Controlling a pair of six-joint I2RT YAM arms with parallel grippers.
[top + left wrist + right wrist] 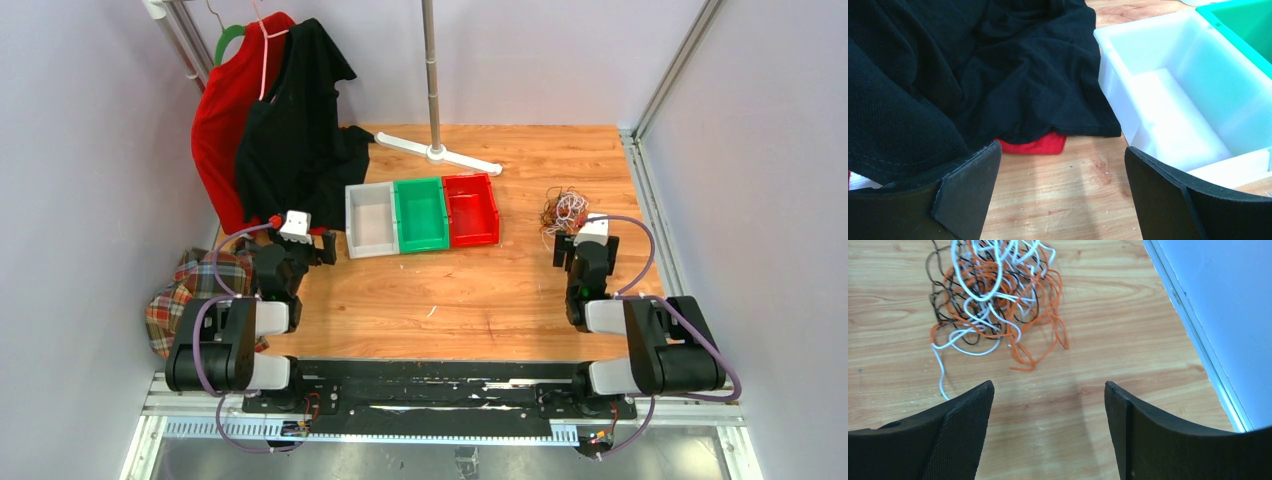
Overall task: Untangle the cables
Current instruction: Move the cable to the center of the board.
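Far right of the table (480, 300): the cables (995, 295) lie in one knotted heap.
My right gripper (1048, 390): spread wide, empty, just short of it.
My left gripper (1063, 155): spread, empty, well away.
Progress: nothing separated; all untangling remains, I judge.

Left gripper (1062, 154), right gripper (1048, 386): both spread wide, empty

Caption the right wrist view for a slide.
Open right gripper hovers above the wooden table, just short of the tangled orange, white and black cables.
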